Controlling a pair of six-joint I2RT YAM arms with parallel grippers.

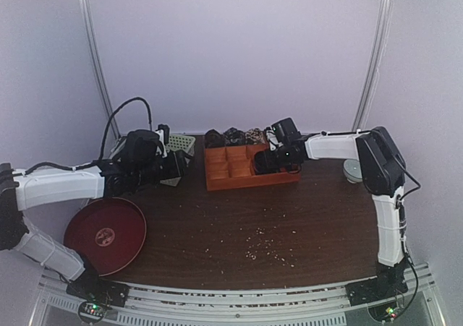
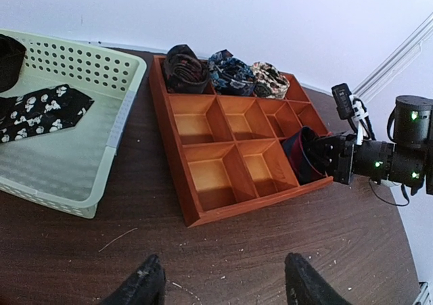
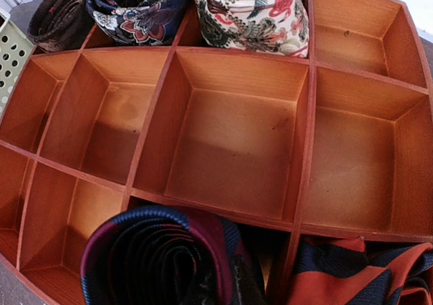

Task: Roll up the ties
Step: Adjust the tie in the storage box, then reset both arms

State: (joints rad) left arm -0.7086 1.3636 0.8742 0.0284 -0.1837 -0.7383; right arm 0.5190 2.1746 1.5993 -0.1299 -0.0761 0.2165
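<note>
Three rolled ties, a brown one (image 2: 184, 68), a blue floral one (image 2: 231, 74) and a cream floral one (image 2: 269, 80), sit in the back row of the orange tray (image 2: 193, 214). A navy-and-maroon coiled tie (image 3: 162, 257) sits in a near compartment. My right gripper (image 3: 230, 285) is shut on its outer layers; one dark finger (image 3: 241, 283) shows and the other is hidden. Red-and-navy striped fabric (image 3: 358, 271) lies in the compartment beside it. A flat black tie with pale speckles (image 2: 40, 112) lies in the green basket (image 2: 125, 95). My left gripper (image 2: 226, 285) hangs open over bare table.
A dark red round plate (image 1: 105, 232) lies at the near left of the table. A small pale bowl (image 1: 352, 170) stands at the right behind the right arm. Crumbs (image 1: 264, 243) dot the dark wood. Several tray compartments (image 3: 237, 149) hold nothing.
</note>
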